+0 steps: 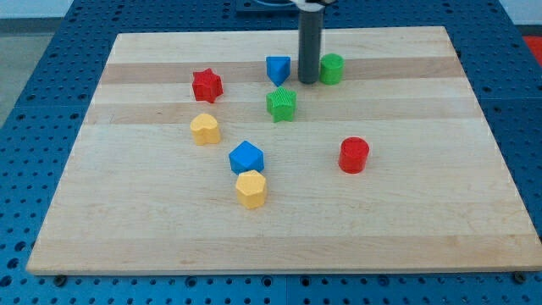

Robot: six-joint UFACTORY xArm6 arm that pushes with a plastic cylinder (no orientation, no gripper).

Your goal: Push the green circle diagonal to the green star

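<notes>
Near the view's top, my tip (307, 81) rests on the board (406, 212), just left of the green circle (332, 69) and so close that I cannot tell whether they touch. The rod's upper end is cut off by the frame, and the rod hides part of the circle's left side. It carries no fingers, only its blunt end, which holds nothing.

The green circle sits near the board's top edge, up and to the right of the green star (281, 104), with the tip between them and slightly above. A blue block (278, 69) stands just left of the rod; its shape is hard to make out.

A red star (207, 85) lies further left, a yellow heart (204, 129) below it. Toward the middle, a blue block with angled faces (246, 157) touches or nearly touches a yellow hexagon (251, 188) below it. A red cylinder (354, 155) stands apart on the right.

The board is pale wood with lengthwise grain bands; the blocks look like matte plastic, the green ones ribbed. A blue perforated surface (34, 76) surrounds the board.
</notes>
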